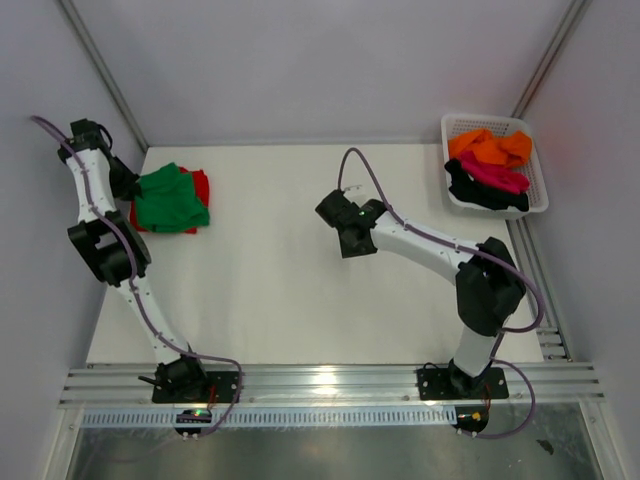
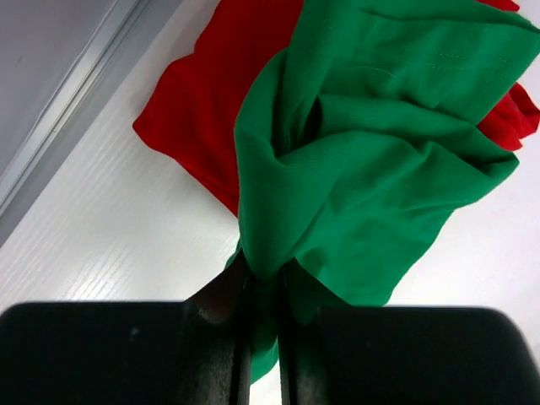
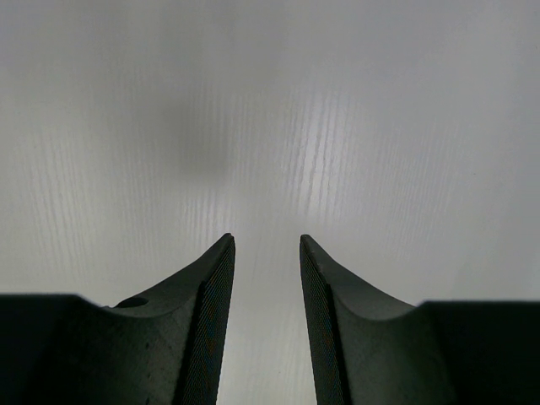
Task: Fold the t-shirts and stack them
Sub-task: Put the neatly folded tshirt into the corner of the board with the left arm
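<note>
Green t-shirt lies bunched on the red t-shirt at the table's far-left side in the top view; orange t-shirt, magenta t-shirt and black t-shirt sit in the basket, far right. Left wrist view: left gripper is pinched on a green fold. Right wrist view: right gripper stands partly open, holding nothing, above the table surface.

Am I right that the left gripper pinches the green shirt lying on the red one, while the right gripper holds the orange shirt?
Not quite: the right wrist view shows the right gripper open and empty; the orange shirt lies in the basket. The left gripper does pinch the green shirt on the red shirt.
</note>
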Action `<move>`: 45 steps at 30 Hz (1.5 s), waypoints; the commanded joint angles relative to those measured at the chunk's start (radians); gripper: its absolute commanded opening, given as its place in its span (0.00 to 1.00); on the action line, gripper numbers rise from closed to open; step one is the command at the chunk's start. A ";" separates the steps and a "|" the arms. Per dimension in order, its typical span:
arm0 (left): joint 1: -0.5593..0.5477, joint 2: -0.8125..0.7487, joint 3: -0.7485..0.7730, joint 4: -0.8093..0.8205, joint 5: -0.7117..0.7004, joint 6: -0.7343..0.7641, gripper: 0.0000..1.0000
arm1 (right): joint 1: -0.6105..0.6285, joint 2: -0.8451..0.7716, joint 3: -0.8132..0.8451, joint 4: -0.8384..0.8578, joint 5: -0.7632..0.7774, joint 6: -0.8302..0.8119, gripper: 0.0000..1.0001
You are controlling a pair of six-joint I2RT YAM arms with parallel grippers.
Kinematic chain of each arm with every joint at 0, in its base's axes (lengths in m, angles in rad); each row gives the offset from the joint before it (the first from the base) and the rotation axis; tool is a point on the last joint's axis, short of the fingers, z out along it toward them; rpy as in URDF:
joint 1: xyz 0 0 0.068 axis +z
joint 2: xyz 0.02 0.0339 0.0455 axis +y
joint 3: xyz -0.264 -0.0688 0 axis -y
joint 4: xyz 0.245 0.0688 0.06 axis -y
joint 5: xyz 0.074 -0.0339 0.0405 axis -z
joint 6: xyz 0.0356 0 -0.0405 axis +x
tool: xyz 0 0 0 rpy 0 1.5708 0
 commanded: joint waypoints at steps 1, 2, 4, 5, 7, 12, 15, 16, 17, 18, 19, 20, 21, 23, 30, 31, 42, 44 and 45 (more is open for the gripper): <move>0.001 0.017 0.046 0.041 0.010 -0.021 0.11 | -0.001 0.016 0.052 -0.034 0.033 0.001 0.41; 0.001 0.025 0.054 0.044 0.018 -0.021 0.11 | -0.001 0.020 0.056 -0.037 0.033 0.007 0.41; -0.001 0.048 0.089 0.044 0.027 -0.026 0.11 | -0.001 0.022 0.057 -0.046 0.033 0.015 0.41; 0.001 0.054 0.101 0.046 0.036 -0.027 0.11 | -0.001 0.023 0.056 -0.051 0.033 0.018 0.41; 0.001 0.065 0.127 0.055 0.043 -0.035 0.12 | -0.001 0.025 0.056 -0.059 0.030 0.030 0.41; -0.001 0.088 0.195 0.056 0.043 -0.035 0.12 | -0.001 0.040 0.056 -0.071 0.021 0.056 0.41; 0.001 0.083 0.204 0.064 0.012 -0.038 0.11 | 0.000 0.051 0.063 -0.085 0.016 0.061 0.41; -0.001 0.076 0.207 0.067 0.004 -0.040 0.11 | 0.001 0.054 0.066 -0.089 0.016 0.062 0.41; -0.001 0.069 0.206 0.079 -0.015 -0.041 0.11 | 0.002 0.056 0.068 -0.092 0.016 0.064 0.41; -0.001 0.065 0.207 0.087 -0.035 -0.041 0.11 | 0.002 0.059 0.068 -0.099 0.018 0.064 0.41; -0.001 0.065 0.206 0.095 -0.051 -0.044 0.12 | 0.004 0.062 0.071 -0.102 0.018 0.064 0.41; -0.001 0.068 0.207 0.099 -0.081 -0.049 0.13 | 0.005 0.065 0.072 -0.106 0.016 0.065 0.41; -0.001 0.077 0.210 0.096 -0.120 -0.052 0.13 | 0.007 0.066 0.075 -0.112 0.019 0.065 0.41; -0.001 0.109 0.210 0.078 -0.150 -0.056 0.14 | 0.010 0.074 0.086 -0.122 0.021 0.067 0.41; -0.001 0.132 0.161 0.050 -0.109 -0.072 0.57 | 0.030 0.101 0.105 -0.145 0.016 0.079 0.41; -0.001 0.126 0.163 0.055 -0.083 -0.072 0.58 | 0.034 0.106 0.105 -0.143 0.016 0.081 0.41; -0.023 -0.065 0.149 0.043 -0.152 -0.018 0.60 | 0.068 0.144 0.099 -0.117 -0.010 0.091 0.41; -0.036 -0.125 0.123 0.056 -0.178 -0.003 0.61 | 0.073 0.149 0.095 -0.112 -0.016 0.094 0.41; -0.037 -0.138 0.114 0.066 -0.186 -0.003 0.64 | 0.079 0.152 0.095 -0.111 -0.015 0.096 0.41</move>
